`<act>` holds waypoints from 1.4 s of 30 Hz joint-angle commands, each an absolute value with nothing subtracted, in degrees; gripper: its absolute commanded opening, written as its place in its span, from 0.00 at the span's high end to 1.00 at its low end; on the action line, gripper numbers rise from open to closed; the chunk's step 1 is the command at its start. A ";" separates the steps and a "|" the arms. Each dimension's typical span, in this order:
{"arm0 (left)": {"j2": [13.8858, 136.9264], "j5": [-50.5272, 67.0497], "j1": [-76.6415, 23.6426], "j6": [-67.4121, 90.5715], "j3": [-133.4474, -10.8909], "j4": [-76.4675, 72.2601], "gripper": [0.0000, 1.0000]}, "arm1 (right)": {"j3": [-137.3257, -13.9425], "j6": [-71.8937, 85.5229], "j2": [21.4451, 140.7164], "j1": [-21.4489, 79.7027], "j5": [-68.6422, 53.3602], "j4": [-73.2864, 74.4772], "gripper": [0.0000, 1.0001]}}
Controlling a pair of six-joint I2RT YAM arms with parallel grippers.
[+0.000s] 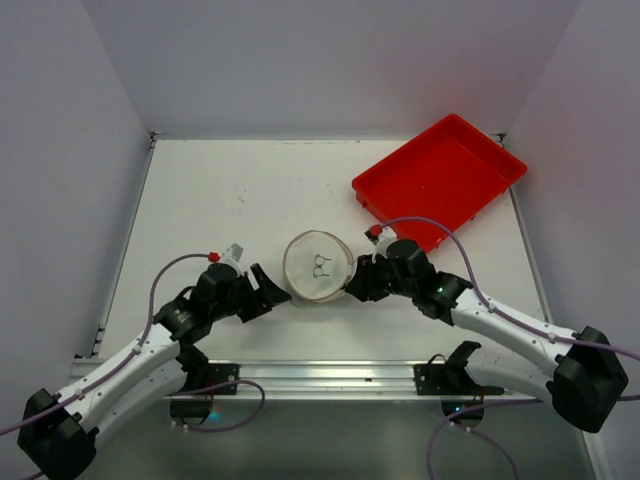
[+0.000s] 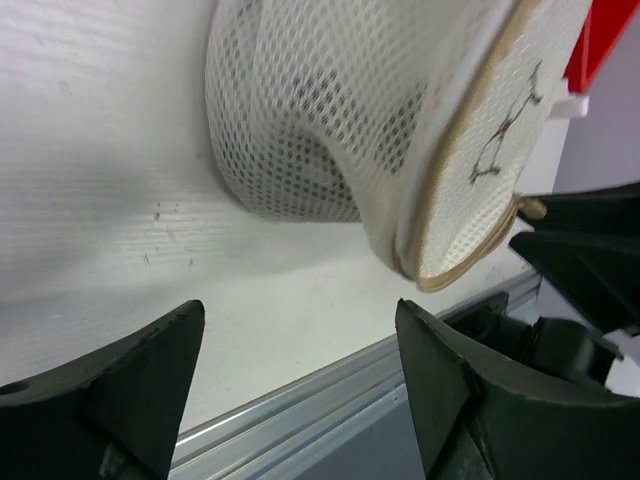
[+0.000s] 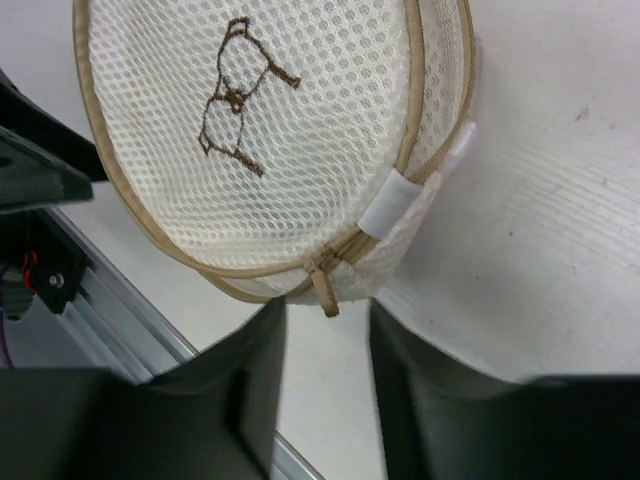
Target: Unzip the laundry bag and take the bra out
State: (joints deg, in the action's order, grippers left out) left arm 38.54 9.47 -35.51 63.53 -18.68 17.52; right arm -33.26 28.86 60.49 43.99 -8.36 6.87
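Roughly midway between the two arms, near the middle of the white table [image 1: 230, 190], sits the small white mesh cylinder laundry bag with tan-trimmed round ends [image 1: 318, 267]. Its short axis stands close to upright but leans, so the printed flat end faces up and tips toward the near edge; the wrist views show that disc tilted rather than level, with the soft mesh wall sagging beneath it. The left gripper [image 2: 300, 350] sits just left of the bag with its black fingers [image 2: 150, 380] spread wide; only bare table lies between them, and the bag is beyond the tips, untouched. The right gripper [image 3: 328, 350] is at the bag's right side, fingers parted by a narrow gap through which the table shows. The tan zipper pull [image 3: 323, 290] hangs at the rim just above that gap, and it does not look clamped. The zip itself follows the tan rim of the printed end and looks closed. The one marking on the bag is a small dark line drawing of a bra [image 3: 238, 95] on the top disc. A plain white fabric tab [image 3: 385, 205] wraps the rim beside the zip, with no writing I can read. Well apart, at the far right, a red rectangular plastic tray [image 1: 440, 175] lies at an angle.
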 commanded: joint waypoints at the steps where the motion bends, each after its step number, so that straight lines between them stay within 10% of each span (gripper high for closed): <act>1: 38.58 -2.77 -35.68 57.58 -31.85 28.45 0.18 | -33.49 25.22 55.21 44.12 -4.58 12.29 0.53; 9: 50.52 -6.07 -35.60 47.47 -46.93 29.72 0.15 | -34.89 29.18 45.10 44.12 1.48 16.26 0.12; 18: 67.40 -7.47 -35.60 36.83 -54.66 24.61 0.38 | -32.26 31.20 40.61 44.12 3.86 16.17 0.11; 29: 68.73 -0.26 -35.77 32.08 -55.37 21.36 1.00 | -31.20 31.90 38.58 44.12 5.89 16.96 0.11; 42: 68.90 5.19 -43.14 33.75 -63.00 19.69 1.00 | -31.20 32.69 34.20 44.12 9.74 18.10 0.11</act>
State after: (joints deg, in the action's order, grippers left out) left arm 69.71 3.09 -39.68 33.65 -57.17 23.51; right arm -31.35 31.94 36.99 44.03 6.04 17.74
